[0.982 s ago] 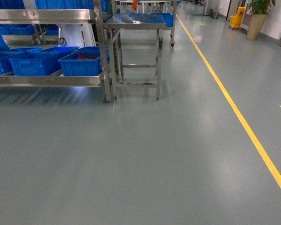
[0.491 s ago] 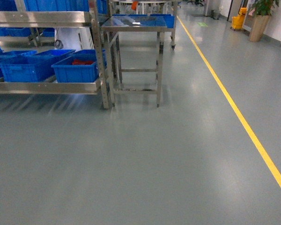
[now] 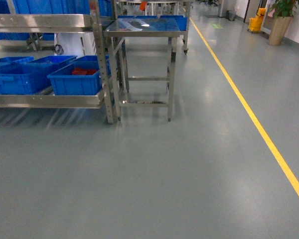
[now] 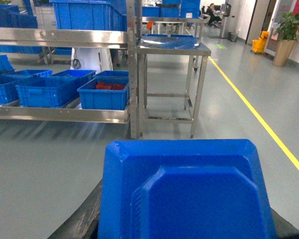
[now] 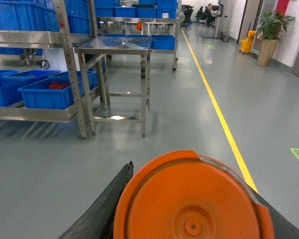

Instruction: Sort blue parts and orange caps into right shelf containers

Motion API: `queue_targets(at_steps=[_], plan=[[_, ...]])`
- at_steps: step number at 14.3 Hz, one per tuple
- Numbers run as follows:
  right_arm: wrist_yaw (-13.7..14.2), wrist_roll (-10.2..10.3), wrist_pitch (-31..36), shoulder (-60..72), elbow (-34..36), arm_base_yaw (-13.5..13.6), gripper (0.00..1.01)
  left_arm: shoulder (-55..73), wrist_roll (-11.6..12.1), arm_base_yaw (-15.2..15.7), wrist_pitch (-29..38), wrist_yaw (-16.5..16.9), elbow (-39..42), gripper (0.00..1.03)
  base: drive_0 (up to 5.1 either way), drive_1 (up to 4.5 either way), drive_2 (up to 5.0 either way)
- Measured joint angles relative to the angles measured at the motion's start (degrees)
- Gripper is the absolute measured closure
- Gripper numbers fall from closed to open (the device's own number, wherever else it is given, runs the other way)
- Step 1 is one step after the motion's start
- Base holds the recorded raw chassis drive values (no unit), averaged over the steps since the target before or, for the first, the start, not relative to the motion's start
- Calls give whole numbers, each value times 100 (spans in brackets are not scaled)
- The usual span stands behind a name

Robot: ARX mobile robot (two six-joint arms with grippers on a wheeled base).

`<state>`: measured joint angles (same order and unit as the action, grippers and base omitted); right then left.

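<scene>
A blue part (image 4: 184,174), blocky with bevelled corners, fills the lower half of the left wrist view. My left gripper (image 4: 187,226) is shut on it, and a dark finger (image 4: 84,221) shows at its left side. In the right wrist view a round orange cap (image 5: 189,194) sits face-on, with my right gripper (image 5: 192,221) shut on it. One black finger (image 5: 102,211) presses against its left rim. Neither gripper shows in the head view. Both held pieces hang above the grey floor, away from the shelf.
A steel shelf (image 3: 45,99) at the left holds blue crates (image 3: 20,79); the nearest crate (image 3: 74,82) has red pieces in it. Right of it stands a steel table (image 3: 142,27). A yellow floor line (image 3: 259,129) runs along the right. A potted plant (image 3: 276,30) stands far right.
In the head view the shelf and steel table have grown larger and dropped lower and slightly left in the frame, so the base has rolled closer to them.
</scene>
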<state>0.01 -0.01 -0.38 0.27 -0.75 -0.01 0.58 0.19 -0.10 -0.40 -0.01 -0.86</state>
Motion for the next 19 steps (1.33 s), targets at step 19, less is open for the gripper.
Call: queue_targets(at_steps=[19], plan=[[-4,0,13,0,0,0,56,0,0,0,2,-7,0,59,-1,419,-421]])
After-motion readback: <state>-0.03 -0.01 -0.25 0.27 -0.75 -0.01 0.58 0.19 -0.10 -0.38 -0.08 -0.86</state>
